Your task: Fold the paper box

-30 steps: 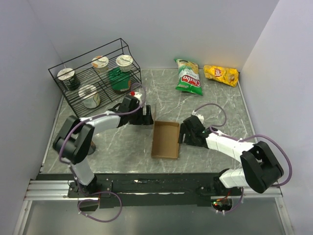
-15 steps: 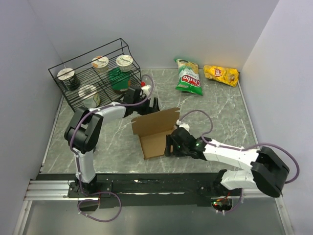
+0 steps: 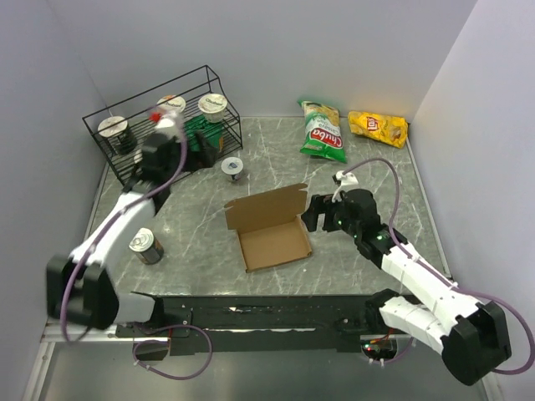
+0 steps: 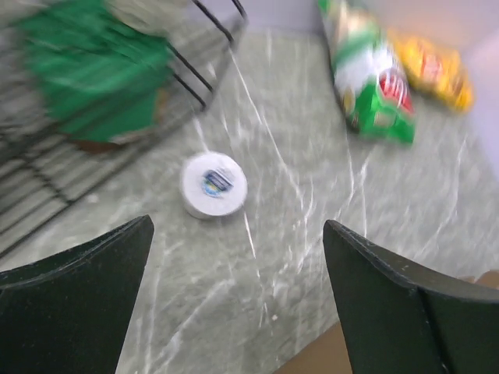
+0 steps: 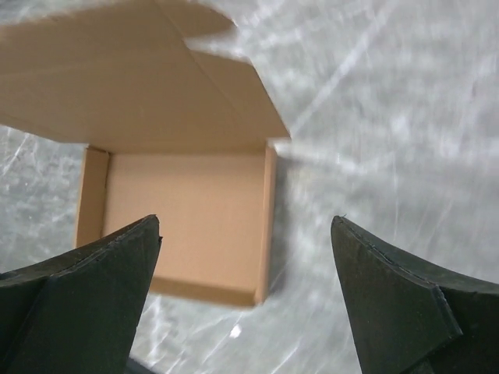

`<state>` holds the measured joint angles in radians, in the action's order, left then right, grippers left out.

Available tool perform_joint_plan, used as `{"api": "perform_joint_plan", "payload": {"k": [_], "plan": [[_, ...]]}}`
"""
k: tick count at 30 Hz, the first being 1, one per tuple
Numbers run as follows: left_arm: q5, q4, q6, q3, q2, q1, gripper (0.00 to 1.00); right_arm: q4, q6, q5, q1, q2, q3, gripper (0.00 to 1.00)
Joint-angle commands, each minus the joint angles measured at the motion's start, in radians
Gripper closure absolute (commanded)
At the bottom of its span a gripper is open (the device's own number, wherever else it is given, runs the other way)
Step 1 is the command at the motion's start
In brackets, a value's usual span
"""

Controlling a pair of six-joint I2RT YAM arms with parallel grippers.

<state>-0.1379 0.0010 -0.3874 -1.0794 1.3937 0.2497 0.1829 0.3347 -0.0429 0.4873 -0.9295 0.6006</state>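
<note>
Paper box [image 3: 269, 242] of plain brown corrugated card, unprinted, near the middle of the desk [image 3: 276, 171]: its shallow tray [image 5: 183, 214] is already formed, and its lid flap [image 3: 266, 205] is open on the far side, at a tilt that cannot be fixed. To the left of the box, well apart, stands a tin can [image 3: 145, 245] whose label is too small to read. Just right of the box, and apart from it, the right fingers [image 5: 78, 296] are spread wide and hold nothing. The box is judged light, stiff across its panels, compliant only along its scored creases, liable to slide on the smooth stone, and easily crushed at an edge. The free far edge of the lid flap is the likely hold, with a tray wall steadied by the other arm. Beyond the box to the left lies a small white-topped cup [image 4: 214, 184], its printing blurred. Farther left the left fingers [image 4: 70, 312] are likewise spread and empty, near a wire rack [image 3: 109, 146] of cups. Farthest from the box lie a green chip bag [image 3: 323, 132], with white lettering on a red band that cannot be read with certainty, and a yellow chip bag [image 3: 378, 127] with a red emblem, also illegible.
</note>
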Motion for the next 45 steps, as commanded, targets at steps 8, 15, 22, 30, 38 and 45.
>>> {"api": "perform_joint_plan", "payload": {"k": [8, 15, 22, 30, 38, 45], "plan": [[-0.308, 0.295, -0.073, 0.554, -0.490, -0.058, 0.03, -0.407, -0.304, -0.468, -0.231, -0.166, -0.009, 0.09], [-0.397, 0.465, -0.128, 0.771, -0.590, 0.002, 0.01, -0.600, -0.309, -0.480, -0.237, -0.236, -0.062, 0.08], [-0.444, 0.490, -0.068, 0.742, -0.455, 0.051, 0.07, -0.654, -0.309, -0.492, -0.236, -0.298, -0.061, 0.08], [-0.350, 0.496, 0.001, 0.675, -0.337, 0.146, 0.21, -0.645, -0.316, -0.529, -0.237, -0.357, -0.025, 0.16], [-0.250, 0.456, 0.041, 0.631, -0.292, 0.212, 0.47, -0.668, -0.315, -0.549, -0.234, -0.384, -0.021, 0.22], [-0.149, 0.412, 0.044, 0.641, -0.314, 0.227, 0.53, -0.681, -0.316, -0.546, -0.234, -0.381, -0.027, 0.39]]}}
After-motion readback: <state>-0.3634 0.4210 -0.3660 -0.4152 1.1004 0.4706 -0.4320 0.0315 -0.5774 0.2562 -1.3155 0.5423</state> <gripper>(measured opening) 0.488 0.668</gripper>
